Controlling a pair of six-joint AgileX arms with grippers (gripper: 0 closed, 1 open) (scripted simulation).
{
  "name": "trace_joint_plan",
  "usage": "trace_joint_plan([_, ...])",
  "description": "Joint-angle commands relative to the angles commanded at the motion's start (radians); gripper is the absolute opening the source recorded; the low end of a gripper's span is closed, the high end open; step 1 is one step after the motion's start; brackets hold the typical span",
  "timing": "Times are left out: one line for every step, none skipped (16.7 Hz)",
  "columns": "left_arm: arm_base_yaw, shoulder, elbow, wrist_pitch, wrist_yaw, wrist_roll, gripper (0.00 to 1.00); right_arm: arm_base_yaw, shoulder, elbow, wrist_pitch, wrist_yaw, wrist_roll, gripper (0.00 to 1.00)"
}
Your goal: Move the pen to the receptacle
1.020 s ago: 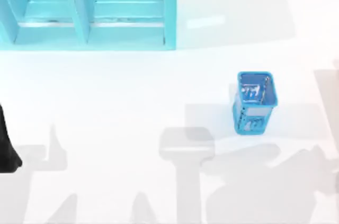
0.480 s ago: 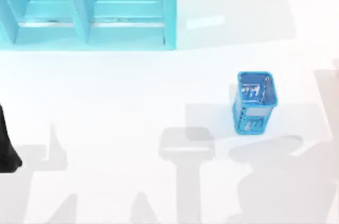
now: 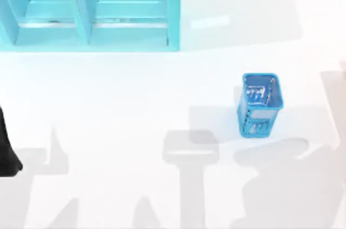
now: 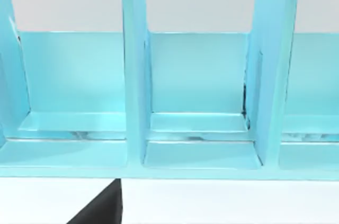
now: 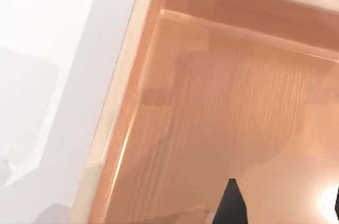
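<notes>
Clearly, the right tool (image 5: 283, 207) hangs over a copper-brown tray (image 5: 119, 102), its two black fingertips (image 5: 231, 205) spread wide apart at the lower right of the right wrist view with nothing pinched between them. At the left edge of the top view the left arm (image 3: 5, 150) stands on the white tabletop (image 3: 135, 93), and its left tool (image 4: 100, 211) faces the turquoise shelf (image 4: 201, 128); whether it is spread or pressed together I cannot tell. Where the pen lies I cannot tell, and the small blue mesh cup (image 3: 259, 104) stands upright at the middle right of the top view.
</notes>
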Motion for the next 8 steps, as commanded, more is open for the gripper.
trace_joint_plan([0.0, 0.0, 0.0, 0.0, 0.0, 0.0, 1.0, 0.0, 0.0, 0.0, 0.0, 0.0, 0.0, 0.68])
trace_joint_plan([0.0, 0.0, 0.0, 0.0, 0.0, 0.0, 1.0, 0.0, 0.0, 0.0, 0.0, 0.0, 0.0, 0.75])
trace_joint_plan([0.0, 0.0, 0.0, 0.0, 0.0, 0.0, 1.0, 0.0, 0.0, 0.0, 0.0, 0.0, 0.0, 0.83])
trace_joint_plan([0.0, 0.0, 0.0, 0.0, 0.0, 0.0, 1.0, 0.0, 0.0, 0.0, 0.0, 0.0, 0.0, 0.9])
trace_joint_plan([0.0, 0.0, 0.0, 0.0, 0.0, 0.0, 1.0, 0.0, 0.0, 0.0, 0.0, 0.0, 0.0, 0.98])
trace_joint_plan([0.0, 0.0, 0.0, 0.0, 0.0, 0.0, 1.0, 0.0, 0.0, 0.0, 0.0, 0.0, 0.0, 1.0])
trace_joint_plan([0.0, 0.0, 0.0, 0.0, 0.0, 0.0, 1.0, 0.0, 0.0, 0.0, 0.0, 0.0, 0.0, 1.0])
trace_joint_plan([0.0, 0.0, 0.0, 0.0, 0.0, 0.0, 1.0, 0.0, 0.0, 0.0, 0.0, 0.0, 0.0, 1.0])
